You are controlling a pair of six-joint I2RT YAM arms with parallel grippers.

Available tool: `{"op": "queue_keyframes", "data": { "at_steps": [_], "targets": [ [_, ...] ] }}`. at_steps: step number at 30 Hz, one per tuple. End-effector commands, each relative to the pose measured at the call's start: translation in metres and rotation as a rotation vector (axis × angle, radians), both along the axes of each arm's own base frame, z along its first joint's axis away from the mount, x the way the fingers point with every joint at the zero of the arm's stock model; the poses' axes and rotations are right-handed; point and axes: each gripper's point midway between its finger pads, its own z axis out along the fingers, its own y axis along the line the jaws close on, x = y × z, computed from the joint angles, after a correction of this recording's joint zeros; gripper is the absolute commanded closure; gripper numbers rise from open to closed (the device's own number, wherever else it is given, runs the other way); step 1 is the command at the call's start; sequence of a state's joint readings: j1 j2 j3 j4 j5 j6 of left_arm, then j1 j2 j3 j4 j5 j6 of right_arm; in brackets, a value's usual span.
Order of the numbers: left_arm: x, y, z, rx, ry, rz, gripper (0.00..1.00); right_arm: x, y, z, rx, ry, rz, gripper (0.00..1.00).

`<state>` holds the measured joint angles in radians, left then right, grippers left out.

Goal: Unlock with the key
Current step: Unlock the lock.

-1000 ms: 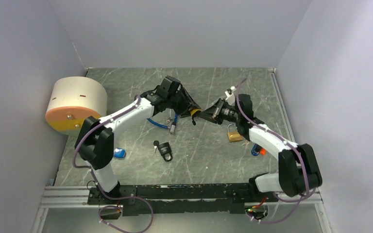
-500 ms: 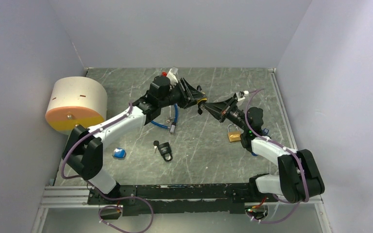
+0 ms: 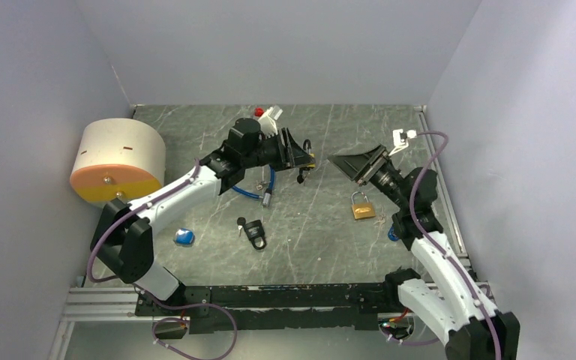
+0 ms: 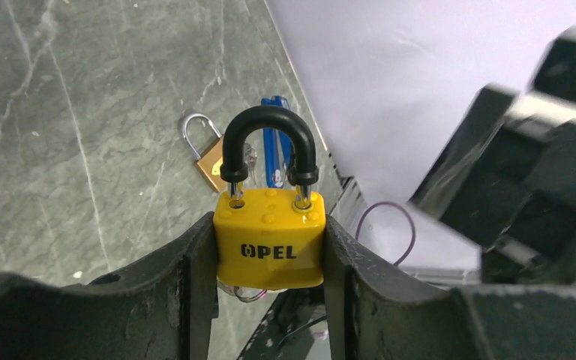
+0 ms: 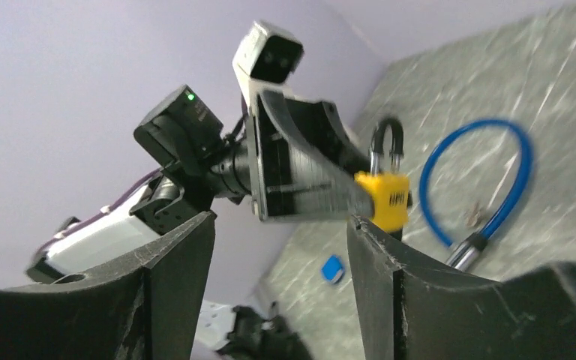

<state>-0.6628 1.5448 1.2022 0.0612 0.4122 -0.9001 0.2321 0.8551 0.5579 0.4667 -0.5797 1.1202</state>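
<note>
Right hand [image 3: 351,163] has just let go and backed off: a second ago it was clenched tight and nose to nose with the other arm in the middle of the top view, and now it hangs to the right of centre, fingers spread wide with nothing between them. Left hand [image 3: 300,154] has not budged in its grip. It is grasping the yellow padlock [image 4: 270,247] by the sides of its body, up off the bench [image 3: 322,240], black shackle pointing away from the wrist, and it has carried it a little toward the back of the view. Something small and dark [image 3: 301,177] dangles under the lock; I take it for the key left sitting in the keyhole, but it is too small to swear to. So, by my reading, the insert-and-turn is over and the right arm is clearing out. Whether the shackle has actually sprung I cannot tell: in the left wrist view both legs show a bit of bright metal above the body, yet both look seated. Down on the bench lie the brass padlock [image 3: 361,209], the black padlock [image 3: 254,230] and the blue cable lock [image 3: 251,191], none of them in either hand.
</note>
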Motion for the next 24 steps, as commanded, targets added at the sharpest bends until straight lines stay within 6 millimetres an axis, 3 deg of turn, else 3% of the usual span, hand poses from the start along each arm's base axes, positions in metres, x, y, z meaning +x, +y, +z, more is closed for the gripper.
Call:
{"op": "queue_keyframes", "data": {
  "at_steps": [1,5,8,13,17,24],
  "targets": [
    [-0.031,-0.003,0.072,-0.071,-0.350,-0.232,0.98,0.009,-0.015,0.020,-0.214,-0.142,-0.109,0.32],
    [-0.074,-0.008,0.096,-0.171,-0.489,-0.505,0.97,0.013,-0.015,0.030,-0.266,-0.121,-0.102,0.31],
    [-0.091,-0.006,0.108,-0.221,-0.519,-0.620,0.97,0.006,-0.009,0.040,-0.282,-0.171,-0.046,0.33],
    [-0.088,-0.006,0.107,-0.201,-0.515,-0.617,0.97,-0.006,0.001,0.051,-0.280,-0.202,0.052,0.36],
    [-0.084,-0.004,0.104,-0.172,-0.536,-0.590,0.97,-0.008,0.003,0.045,-0.294,-0.139,0.083,0.36],
    [-0.102,-0.005,0.113,-0.258,-0.509,-0.725,0.97,-0.008,0.006,0.048,-0.272,-0.168,0.103,0.37]
  ]
}}
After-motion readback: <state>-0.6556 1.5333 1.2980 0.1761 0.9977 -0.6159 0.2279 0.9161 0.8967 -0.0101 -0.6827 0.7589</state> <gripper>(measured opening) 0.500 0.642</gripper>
